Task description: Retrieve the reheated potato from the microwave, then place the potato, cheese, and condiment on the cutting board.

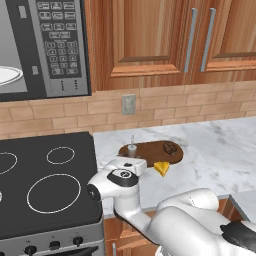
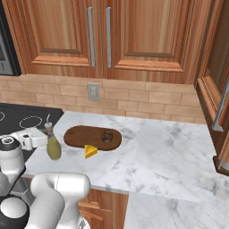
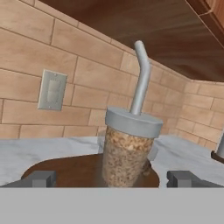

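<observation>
Potato on board (half hidden behind condiment).

Olive-green rounded condiment bottle upright on white marble counter, just left of dark brown oval wooden cutting board. Small dark brown potato on board's right part. Yellow-orange cheese wedge on counter at board's front edge.

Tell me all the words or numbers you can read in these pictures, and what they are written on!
None can be read.
microwave keypad: rows of buttons with tiny marks, too small and blurred to read.
stove knobs: no readable marks.
bottle: no label.
wall outlet: plain, no writing.
</observation>
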### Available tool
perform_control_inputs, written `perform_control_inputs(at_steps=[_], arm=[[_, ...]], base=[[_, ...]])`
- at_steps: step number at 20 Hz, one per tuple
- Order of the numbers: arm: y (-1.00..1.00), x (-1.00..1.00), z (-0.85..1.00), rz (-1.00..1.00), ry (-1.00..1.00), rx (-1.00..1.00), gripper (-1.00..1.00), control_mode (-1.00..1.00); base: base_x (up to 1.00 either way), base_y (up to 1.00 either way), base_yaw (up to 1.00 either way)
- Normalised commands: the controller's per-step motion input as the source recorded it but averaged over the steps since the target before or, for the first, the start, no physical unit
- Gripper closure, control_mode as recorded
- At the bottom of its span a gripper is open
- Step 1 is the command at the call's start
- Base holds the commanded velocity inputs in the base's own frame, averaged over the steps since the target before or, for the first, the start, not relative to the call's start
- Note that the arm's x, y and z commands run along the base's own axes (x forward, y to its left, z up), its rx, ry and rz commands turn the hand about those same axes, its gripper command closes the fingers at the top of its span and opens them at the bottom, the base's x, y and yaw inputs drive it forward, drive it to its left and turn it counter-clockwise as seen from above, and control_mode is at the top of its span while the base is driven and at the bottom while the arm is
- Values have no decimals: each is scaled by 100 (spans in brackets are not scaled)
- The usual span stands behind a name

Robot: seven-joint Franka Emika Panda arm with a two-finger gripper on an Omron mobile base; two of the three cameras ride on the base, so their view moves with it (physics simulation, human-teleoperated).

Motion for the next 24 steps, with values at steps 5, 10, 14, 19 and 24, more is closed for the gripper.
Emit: perform_control_inputs(at_steps=[5, 10, 14, 19, 24], arm=[[-1, 20, 0, 0, 0, -1, -100, -100], [-9, 5, 0, 0, 0, -2, -100, -100], [-8, 0, 0, 0, 0, -1, -100, -100], [0, -1, 0, 0, 0, 0, 100, -100], [-3, 0, 0, 0, 1, 0, 100, -100]], base=[[0, 0, 0], [0, 0, 0], [0, 0, 0], [0, 0, 0], [0, 0, 0]])
